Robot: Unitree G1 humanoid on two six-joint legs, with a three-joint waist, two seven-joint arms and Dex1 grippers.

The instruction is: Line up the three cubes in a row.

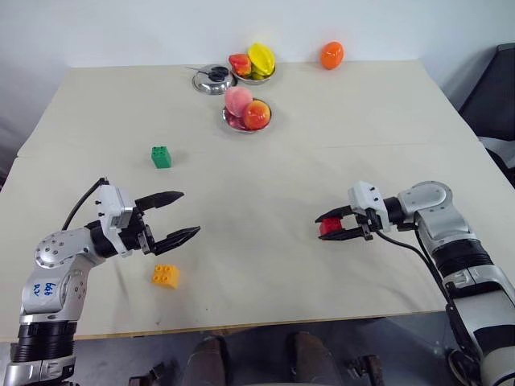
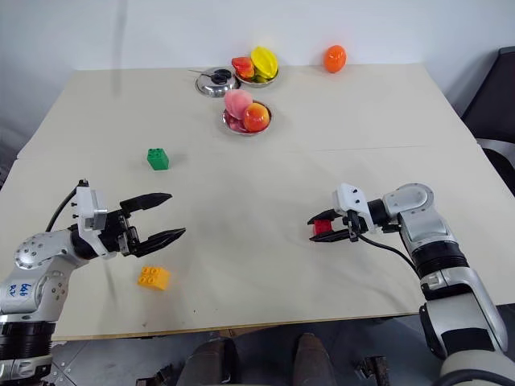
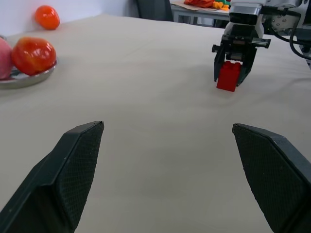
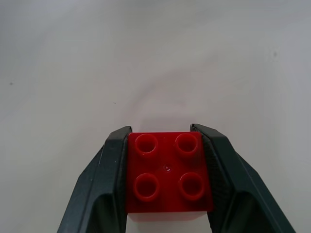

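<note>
- The right gripper is pinched on the red cube, a finger pressed flat against each side, studs up. In the right wrist view the block sits square between the pads, so the hold looks sound.
- In the left wrist view the cube's base appears to be at the table or barely off it; I cannot tell which. Raise it a little before carrying it, so it does not drag and twist in the jaws.
- The left gripper is spread wide and holds nothing, hanging over bare table.
- The yellow cube lies just beside the left gripper, at about 7 o'clock of it, near the table's front edge.
- The green cube stands apart at about 12 o'clock of the left gripper, further up the table.
- Green and yellow already lie roughly on one line running from far to near. My judgement: carry red toward 9 o'clock, across the table, and set it on that line rather than move two blocks.
- Keep the carry clear of the open left fingers, which reach into the likely path.
- The two fruit bowls and the loose orange fruit sit far up at 12 o'clock, well out of the way.
- Put red down flat, studs level, then let go without nudging it.
</note>
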